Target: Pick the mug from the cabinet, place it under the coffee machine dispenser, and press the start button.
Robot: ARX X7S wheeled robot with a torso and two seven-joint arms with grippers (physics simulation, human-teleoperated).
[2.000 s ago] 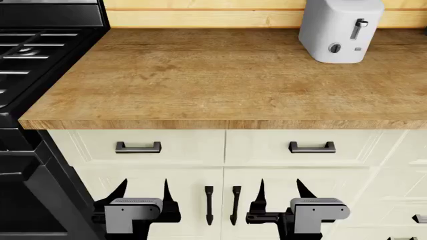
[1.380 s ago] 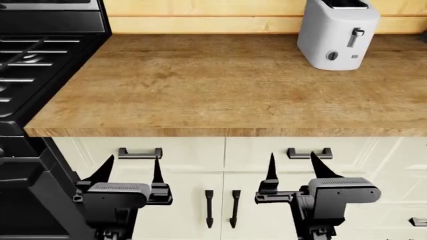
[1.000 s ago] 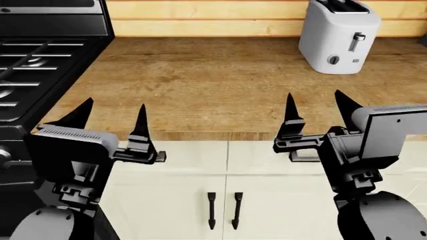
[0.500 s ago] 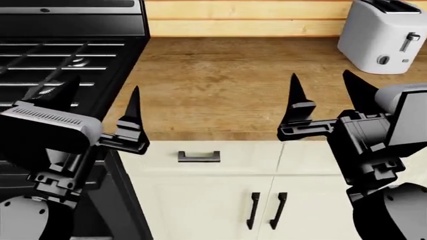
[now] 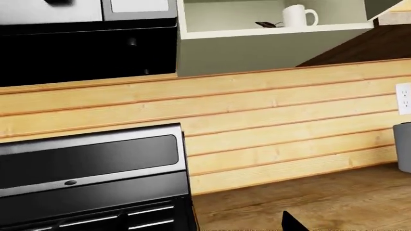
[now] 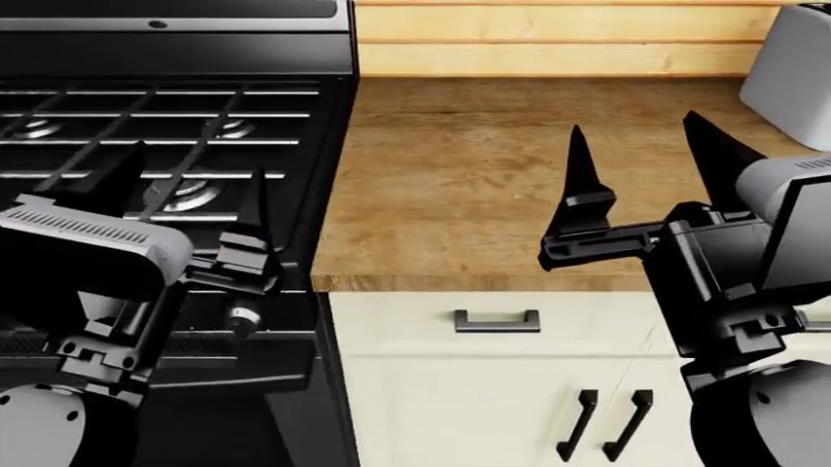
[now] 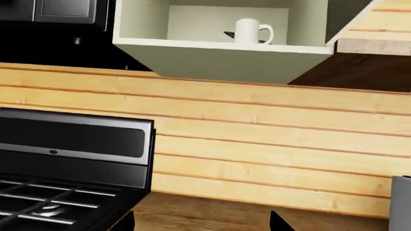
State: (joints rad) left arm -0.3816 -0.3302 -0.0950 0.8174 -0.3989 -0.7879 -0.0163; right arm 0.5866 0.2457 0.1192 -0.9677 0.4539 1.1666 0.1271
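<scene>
left claw point(image 6: 193, 199) open, right claw point(image 6: 643, 161) open

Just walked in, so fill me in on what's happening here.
A two-armed robot faces a kitchen counter beside a stove. Both the left gripper and the right gripper are raised, open and empty. The mug sits untouched in an open wall cabinet above. No coffee machine is in view.

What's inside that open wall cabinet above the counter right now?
A plain white ceramic mug stands upright on the pale cabinet shelf, with a small dark object lying beside it. The cabinet's upper part is out of frame, so anything higher up cannot be seen.
</scene>
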